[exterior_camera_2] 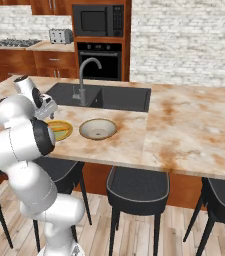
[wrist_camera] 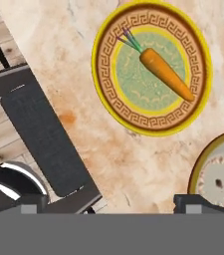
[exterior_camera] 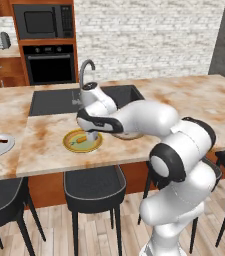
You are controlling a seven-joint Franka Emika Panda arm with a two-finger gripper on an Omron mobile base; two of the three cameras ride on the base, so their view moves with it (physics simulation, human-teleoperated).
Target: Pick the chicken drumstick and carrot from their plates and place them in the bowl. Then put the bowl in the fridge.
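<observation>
Orange carrot (wrist_camera: 166,74), slim and tapered, lies on the yellow-rimmed plate (wrist_camera: 152,128); beside that plate the round tan bowl (exterior_camera_2: 98,129) sits empty; the gripper (wrist_camera: 111,203) hangs above the plate, jaws wide apart, holding nothing.

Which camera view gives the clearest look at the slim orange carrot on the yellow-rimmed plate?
The hand view: the slim orange carrot lies whole on the yellow-rimmed plate. In the left base view it is a small orange sliver beside the arm. The right base view shows it as a small orange strip, partly cut off by the arm.
</observation>
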